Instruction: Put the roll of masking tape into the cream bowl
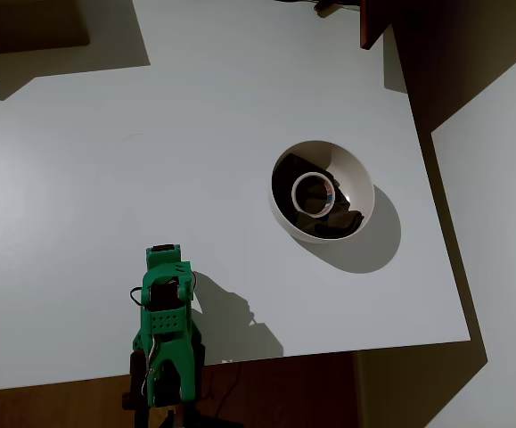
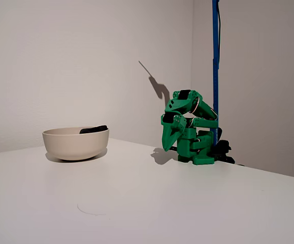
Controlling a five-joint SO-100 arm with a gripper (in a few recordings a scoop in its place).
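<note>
Starting at the left of the overhead view, I see the green plastic arm folded back over its base at the near edge of the white bench (image 1: 106, 160), with its fingers (image 1: 162, 255) pointing out over bare surface and well apart from anything else. From above I cannot tell whether the fingers are parted or closed; in the fixed view the tip (image 2: 167, 145) hangs pointing down, seems pressed together and carries nothing, though the angle leaves me unsure, so I call it undetermined. Moving right in the overhead view, the round, smooth cream-white bowl (image 1: 351, 174) sits on the bench, and the small off-white ring of masking tape (image 1: 312, 193) lies inside it, resting on a dark brown-black mass in the bottom. In the fixed view the same bowl (image 2: 75, 142) stands at the left, with only a dark sliver poking above its rim. I judge the placing step done: the tape is in the bowl and the arm looks parked at rest. My next move calls for nothing beyond holding the arm clear of the bowl. As for writing, the tape's pale inner core shows a touch of reddish print, too small for me to read, and I see white lettering on the blue pole behind the arm in the fixed view.
</note>
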